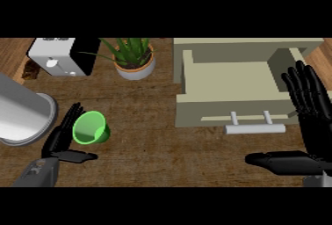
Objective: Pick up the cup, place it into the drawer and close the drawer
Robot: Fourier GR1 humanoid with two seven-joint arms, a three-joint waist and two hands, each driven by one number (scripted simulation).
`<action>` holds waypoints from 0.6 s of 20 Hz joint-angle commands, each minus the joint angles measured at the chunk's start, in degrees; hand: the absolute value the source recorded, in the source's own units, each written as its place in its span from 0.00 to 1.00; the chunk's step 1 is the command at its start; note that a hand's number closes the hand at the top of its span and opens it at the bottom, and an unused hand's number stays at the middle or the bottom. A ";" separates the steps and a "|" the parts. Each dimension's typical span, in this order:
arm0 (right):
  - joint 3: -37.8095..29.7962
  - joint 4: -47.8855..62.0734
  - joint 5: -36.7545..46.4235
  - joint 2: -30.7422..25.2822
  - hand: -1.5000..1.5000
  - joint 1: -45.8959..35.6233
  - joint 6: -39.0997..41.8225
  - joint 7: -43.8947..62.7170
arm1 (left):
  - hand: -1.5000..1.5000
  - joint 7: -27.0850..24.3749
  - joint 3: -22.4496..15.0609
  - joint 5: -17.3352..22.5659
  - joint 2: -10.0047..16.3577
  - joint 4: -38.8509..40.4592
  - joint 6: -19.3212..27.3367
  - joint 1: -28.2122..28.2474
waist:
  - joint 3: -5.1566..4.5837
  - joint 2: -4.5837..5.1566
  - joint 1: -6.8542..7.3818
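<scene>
The brown wooden table [149,110] carries the open beige drawer [227,81], well to the right of the cup. The right hand [311,127] rests spread beside the drawer, fingers up. The left hand [62,138], fingers straight and thumb apart, lies right beside the bright green plastic cup [89,128] without gripping it. Closing off-centre could nudge the cup away.

The left hand [62,137], fingers straight, beside green cup [91,128] — drawer [233,109] stands open.

Left hand [63,139] lower left, fingers [68,124] straight; right hand [312,121] right edge, fingers upright, thumb out.
</scene>
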 commanded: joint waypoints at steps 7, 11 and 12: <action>0.91 -0.14 0.61 0.98 0.00 -0.85 -0.58 0.83 | 0.00 -6.12 0.22 -0.10 0.42 3.15 -7.23 -2.96 | -0.05 0.11 -0.18; -1.67 0.66 -1.89 -1.29 0.00 0.12 1.98 -0.49 | 0.00 -6.30 0.78 0.81 -0.64 2.92 -8.12 -3.28 | -0.02 0.07 -0.26; -0.84 2.34 -1.19 -0.29 0.00 -1.20 1.27 -1.27 | 0.00 -5.71 -0.16 0.17 -3.16 3.30 -8.14 -3.33 | -0.05 0.25 -0.27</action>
